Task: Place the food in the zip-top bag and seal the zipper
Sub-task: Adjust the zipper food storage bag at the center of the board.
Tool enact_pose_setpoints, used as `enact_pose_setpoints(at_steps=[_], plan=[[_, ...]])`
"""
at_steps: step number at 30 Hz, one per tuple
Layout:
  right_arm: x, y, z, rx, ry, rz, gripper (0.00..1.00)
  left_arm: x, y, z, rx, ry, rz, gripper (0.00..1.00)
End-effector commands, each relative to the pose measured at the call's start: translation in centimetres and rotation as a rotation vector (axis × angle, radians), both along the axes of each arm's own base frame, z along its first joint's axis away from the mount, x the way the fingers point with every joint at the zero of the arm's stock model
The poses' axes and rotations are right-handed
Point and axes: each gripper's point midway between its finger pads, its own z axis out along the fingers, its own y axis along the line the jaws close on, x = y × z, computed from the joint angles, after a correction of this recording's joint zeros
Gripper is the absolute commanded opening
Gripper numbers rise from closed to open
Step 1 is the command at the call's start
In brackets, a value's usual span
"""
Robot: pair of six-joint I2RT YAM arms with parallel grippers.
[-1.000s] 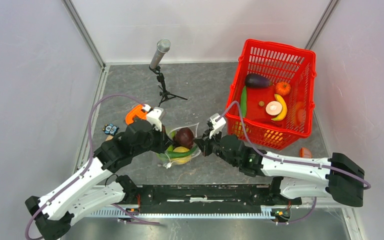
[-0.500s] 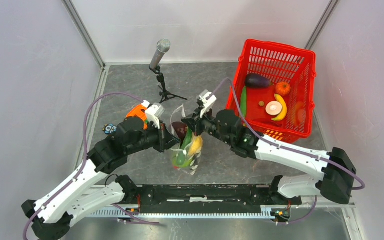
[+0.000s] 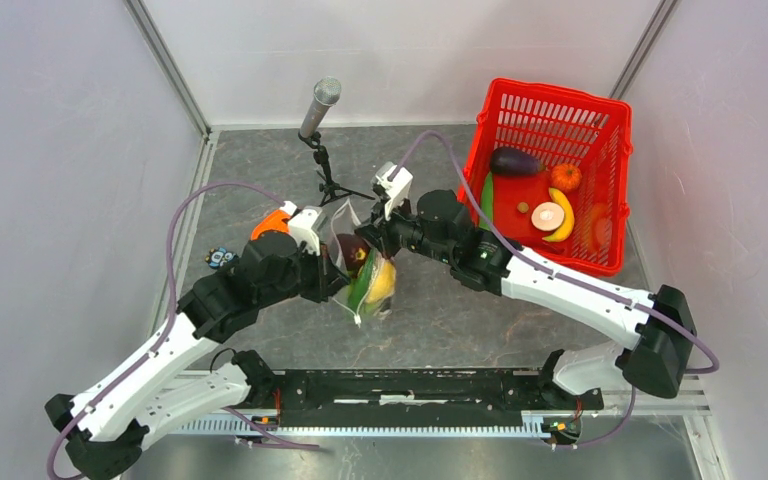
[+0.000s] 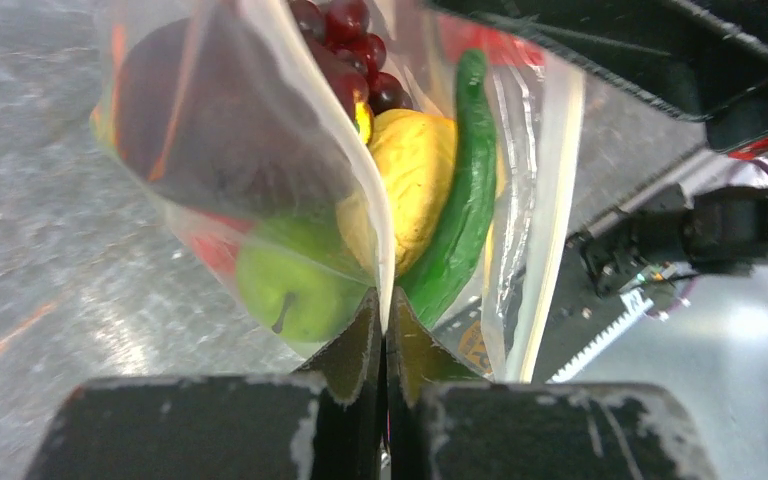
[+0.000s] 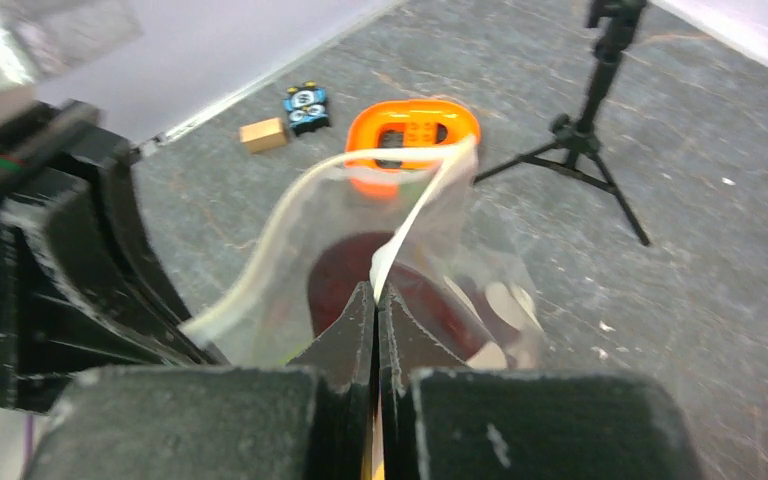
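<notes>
Bag (image 3: 364, 283) of clear dotted plastic hangs between my two claws near the middle of the counter (image 3: 260, 170), bulging with food. Through its wall I see grapes (image 4: 345, 40) on top, a lemon (image 4: 415, 170) below them, a long green vegetable (image 4: 465, 190) along one side, an apple (image 4: 290, 290) at the bottom and a dark round fruit (image 4: 190, 110) against the far wall. I cannot tell if the lowest corner touches the counter.

The left claw (image 4: 382, 318) is clenched on a fold of the bag's edge. The right claw (image 5: 375, 298) is clenched on the zipper (image 5: 290, 195), which bows away from it in a loop, so the mouth gapes there.

For room, the mic stand (image 3: 326, 185) sits just behind the bag, and the tape holder (image 5: 413, 130) lies near on the left. A small block (image 5: 262, 133) and a blue toy (image 5: 305, 100) lie beyond it by the left wall. The basket (image 3: 615, 120) stands to the right, near the right arm's elbow. The widest gap runs from the bag to the right, under the right arm.

The basket holds an eggplant (image 3: 513, 161), an orange fruit (image 3: 565, 177), a banana (image 3: 563, 225), a halved fruit (image 3: 546, 213) and a green piece (image 3: 487, 200) by its left wall.
</notes>
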Motion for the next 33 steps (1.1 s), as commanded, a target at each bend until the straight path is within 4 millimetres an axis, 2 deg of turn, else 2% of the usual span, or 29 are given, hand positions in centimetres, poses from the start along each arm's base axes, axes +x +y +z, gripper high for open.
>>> enact_pose_setpoints(at_steps=[1,2,3,5,6,7,10,11,14,17,20,22,23,26,28,30,33], plan=[[-0.8,1.8,4.7,0.191,-0.026,0.143,0.0,-1.4,-3.7,3.7,-0.18,-0.031,-0.181,0.04],[-1.1,2.4,4.9,0.203,-0.012,0.187,0.0,-1.4,-3.6,4.0,-0.186,-0.039,-0.174,0.03],[-0.7,2.7,4.2,0.173,0.007,0.182,0.0,-1.3,-3.5,4.2,-0.188,-0.049,-0.167,0.04],[2.5,1.9,3.0,0.075,0.022,-0.007,0.0,-0.8,-2.7,4.3,-0.178,-0.072,-0.12,0.03],[3.3,1.3,2.3,0.04,0.022,-0.072,0.0,-0.5,-2.1,4.4,-0.175,-0.089,-0.083,0.04],[3.0,1.5,2.1,0.046,0.001,-0.044,0.0,-0.2,-1.6,4.4,-0.175,-0.102,-0.049,0.05],[-0.5,3.6,1.8,0.076,-0.001,0.205,0.0,0.2,-1.0,4.5,-0.197,-0.118,0.0,0.06],[-0.9,4.3,1.6,0.049,0.005,0.257,0.01,0.3,-1.1,4.3,-0.208,-0.112,0.007,0.06],[-0.4,4.9,-0.7,-0.05,0.068,0.263,0.01,0.7,-1.5,3.1,-0.226,-0.073,0.041,0.05],[-0.8,5.3,-0.3,-0.009,0.063,0.288,0.06,1.5,-1.6,1.7,-0.284,-0.047,0.116,0.04],[-0.4,5.3,0.3,0.017,0.053,0.261,0.23,2.3,-0.8,1.3,-0.352,-0.055,0.212,0.03],[0.6,4.7,-0.4,-0.02,0.05,0.2,0.34,2.6,0.3,1.1,-0.372,-0.078,0.275,0.03],[1.1,4.3,-1.1,-0.05,0.048,0.165,0.46,2.8,1.0,1.1,-0.381,-0.092,0.309,0.03],[2.6,2.5,-2.6,-0.144,0.05,0.051,0.52,2.8,2.5,1.0,-0.404,-0.122,0.371,0.03],[3.3,0.9,-2.8,-0.17,0.041,-0.032,0.58,2.7,2.9,1.0,-0.417,-0.134,0.381,0.03],[4.1,-1.0,-2.7,-0.152,0.024,-0.139,0.67,2.6,3.0,1.0,-0.416,-0.141,0.376,0.03],[4.0,-2.6,-1.9,-0.109,0.022,-0.211,0.71,2.5,2.8,0.8,-0.403,-0.139,0.358,0.03]])
